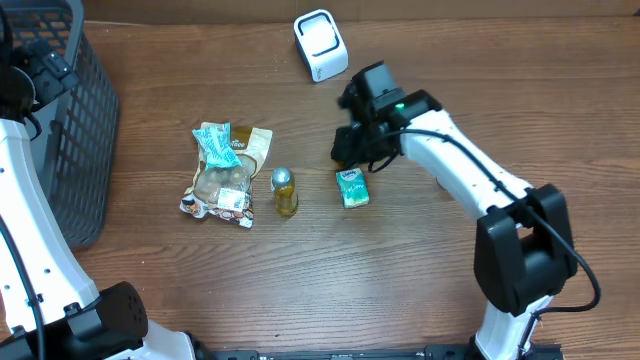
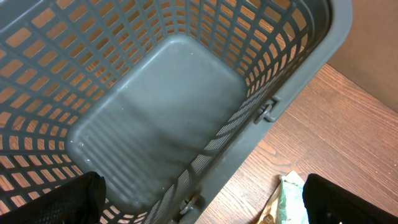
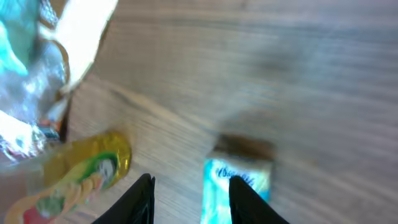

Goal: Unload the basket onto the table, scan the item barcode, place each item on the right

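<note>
At the left, the left end effector (image 2: pixel 205 202) is held over a dark grey lattice basket (image 1: pixel 85 110), fingers spread wide with nothing between them. On the wooden desk (image 1: pixel 520 80) are seen a pile of snack bags (image 1: pixel 225 175), a yellow silver-capped bottle (image 1: pixel 285 192) and, farther back, a white scanner (image 1: pixel 320 45). The item, a small teal-and-white packet (image 1: pixel 352 187) with white script lettering, is laid flat just right of the bottle, and the right end effector (image 1: pixel 350 152) is poised just above it, partly open and empty.
</note>
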Motion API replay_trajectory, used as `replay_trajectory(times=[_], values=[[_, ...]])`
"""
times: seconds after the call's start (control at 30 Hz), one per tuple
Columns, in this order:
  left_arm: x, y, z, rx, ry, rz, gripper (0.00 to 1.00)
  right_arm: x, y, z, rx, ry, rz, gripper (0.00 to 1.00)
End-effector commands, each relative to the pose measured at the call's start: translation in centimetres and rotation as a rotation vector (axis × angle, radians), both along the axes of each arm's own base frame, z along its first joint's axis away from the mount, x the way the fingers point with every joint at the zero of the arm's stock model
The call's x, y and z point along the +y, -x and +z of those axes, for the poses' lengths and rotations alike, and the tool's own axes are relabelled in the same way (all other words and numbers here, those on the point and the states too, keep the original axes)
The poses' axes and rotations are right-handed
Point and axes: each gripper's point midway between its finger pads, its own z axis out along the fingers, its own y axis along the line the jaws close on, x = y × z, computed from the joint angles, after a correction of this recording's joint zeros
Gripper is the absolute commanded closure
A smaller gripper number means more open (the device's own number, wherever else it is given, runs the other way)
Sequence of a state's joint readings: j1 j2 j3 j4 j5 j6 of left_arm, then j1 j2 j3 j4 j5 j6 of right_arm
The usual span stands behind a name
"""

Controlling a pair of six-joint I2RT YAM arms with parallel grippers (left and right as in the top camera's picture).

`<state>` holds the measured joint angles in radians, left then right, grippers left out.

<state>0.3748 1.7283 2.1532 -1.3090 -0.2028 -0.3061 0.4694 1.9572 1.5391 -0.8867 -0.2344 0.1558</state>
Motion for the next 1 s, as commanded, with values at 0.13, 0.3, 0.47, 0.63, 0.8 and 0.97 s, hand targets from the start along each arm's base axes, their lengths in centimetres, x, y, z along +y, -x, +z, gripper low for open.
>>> replay_trajectory(times=[0.13, 0.3, 0.47, 0.63, 0.8, 0.97], values=[[0.2, -0.1, 0.2, 0.002, -0.014, -0.009, 0.01, -0.4, 1.6, -1.0, -0.109, 0.299, -0.036, 0.69], [0.2, -0.1, 0.2, 0.002, -0.014, -0.009, 0.0, -0.2, 2.9, -2.4, -0.166, 0.426, 0.008, 0.68], [0.2, -0.1, 0.2, 0.002, -0.014, -0.009, 0.0, -0.2, 3.2, -4.1, -0.161, 0.464, 0.022, 0.68], [0.2, -0.1, 0.2, 0.002, -0.014, -0.009, 0.0, -0.4, 3.7, -6.3, -0.109, 0.496, 0.018, 0.68], [0.2, -0.1, 0.2, 0.002, -0.014, -0.009, 0.0, -0.6, 4.0, -7.5, -0.085, 0.517, 0.026, 0.68], [0.2, -0.1, 0.2, 0.002, -0.014, -0.009, 0.01, -0.8, 4.1, -7.8, -0.079, 0.525, 0.029, 0.72]])
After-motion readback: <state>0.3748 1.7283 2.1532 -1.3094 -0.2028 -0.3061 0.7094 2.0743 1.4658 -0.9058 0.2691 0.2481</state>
